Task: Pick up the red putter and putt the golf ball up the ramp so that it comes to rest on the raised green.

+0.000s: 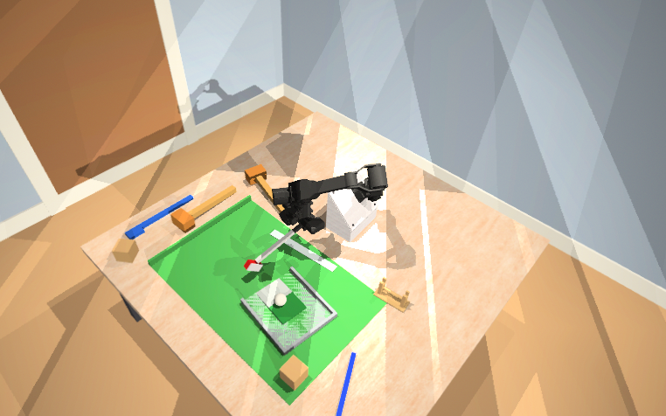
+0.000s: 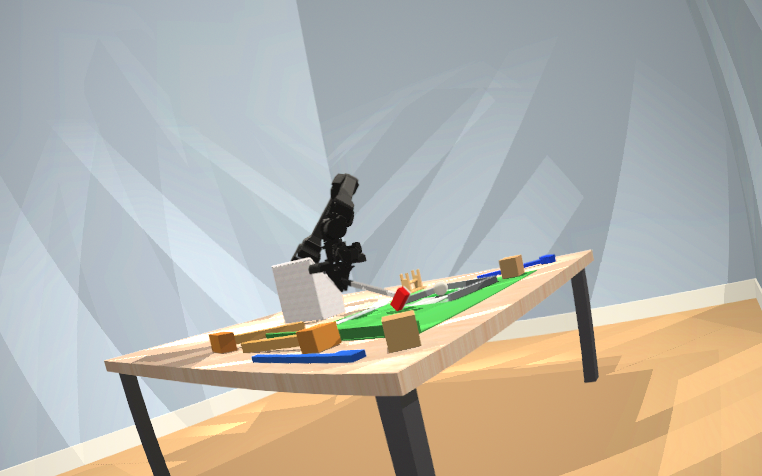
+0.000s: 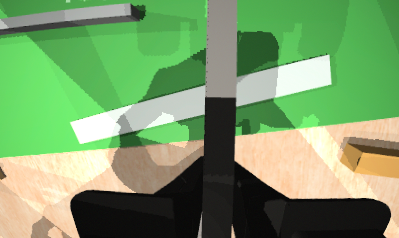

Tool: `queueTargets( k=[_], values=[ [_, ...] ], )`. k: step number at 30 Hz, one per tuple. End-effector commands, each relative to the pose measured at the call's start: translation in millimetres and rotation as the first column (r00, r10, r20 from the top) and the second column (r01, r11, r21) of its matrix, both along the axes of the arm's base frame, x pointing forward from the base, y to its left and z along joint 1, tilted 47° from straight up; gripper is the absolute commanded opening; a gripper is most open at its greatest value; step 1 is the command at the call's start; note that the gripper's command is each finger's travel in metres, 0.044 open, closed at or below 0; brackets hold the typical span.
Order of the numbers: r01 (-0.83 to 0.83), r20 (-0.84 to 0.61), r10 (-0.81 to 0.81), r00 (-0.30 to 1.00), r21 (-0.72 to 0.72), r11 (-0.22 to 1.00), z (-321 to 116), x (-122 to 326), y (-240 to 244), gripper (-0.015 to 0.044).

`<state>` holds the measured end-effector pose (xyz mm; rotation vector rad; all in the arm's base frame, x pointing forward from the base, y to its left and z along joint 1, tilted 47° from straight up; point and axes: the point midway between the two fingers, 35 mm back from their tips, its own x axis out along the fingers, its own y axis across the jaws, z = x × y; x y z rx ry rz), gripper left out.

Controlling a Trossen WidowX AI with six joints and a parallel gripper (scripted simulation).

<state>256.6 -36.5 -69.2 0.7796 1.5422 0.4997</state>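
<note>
While the tool [image 1: 301, 225] pinches the putter [image 1: 269, 252] (shaft), the ball [image 1: 280, 299] seemingly rests on the green [image 1: 294, 308].

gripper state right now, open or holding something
Gripper: shut on the putter, clamped on the dark grip end of its shaft.
</note>
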Motion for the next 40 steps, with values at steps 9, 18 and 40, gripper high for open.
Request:
queueTargets(
  k=[9,18,40],
  values=[
    [0.003,0.025,-0.002,1.000,-0.015,1.000,36.4,3.2,-38.2,0.0000],
    [0.011,0.016,-0.011,1.000,-0.007,1.000,30.7,2.5,-32.9,0.0000],
    [0.011,0.016,-0.011,1.000,-0.007,1.000,30.7,2.5,-32.9,0.0000]
  ],
)
